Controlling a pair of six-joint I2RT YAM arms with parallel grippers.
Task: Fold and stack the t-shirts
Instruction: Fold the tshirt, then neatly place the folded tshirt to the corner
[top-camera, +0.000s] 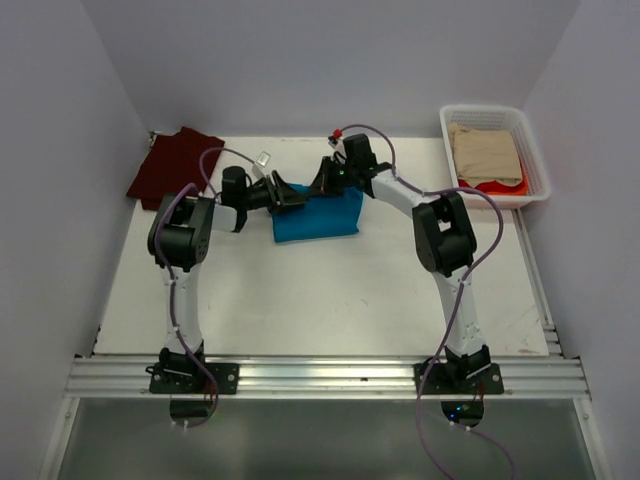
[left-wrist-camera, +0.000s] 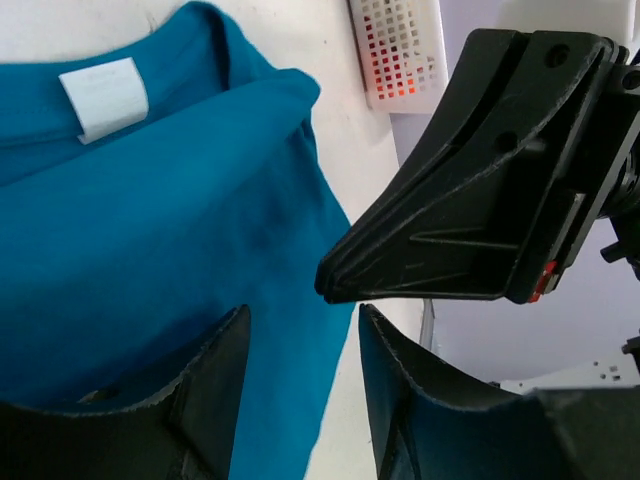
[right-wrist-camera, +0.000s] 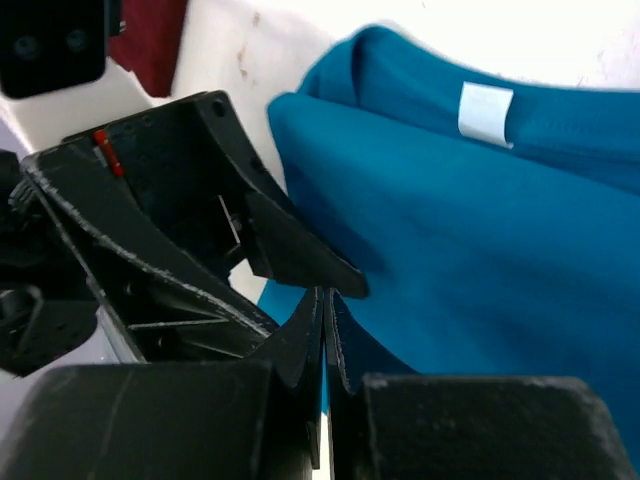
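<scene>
T-shirts: two outside the basket. Bright teal-blue soft cloth t-shirt (top-camera: 320, 222) sits folded mid white tabletop (top-camera: 300, 300), bit toward 12 o'clock. At its 11 o'clock edge, left gripper (left-wrist-camera: 302, 320) has jaws apart over cloth, nothing clamped. Next to it, right gripper (right-wrist-camera: 325, 300) is pinched tight; can't tell if cloth caught. Risk imo: two grippers nearly touching, could knock; lopsided pull would drag fold open. Dark maroon cloth t-shirt (top-camera: 172, 165) lies rumpled at 10 o'clock, well apart. One white plastic lattice basket (top-camera: 480, 108) at 2 o'clock.
</scene>
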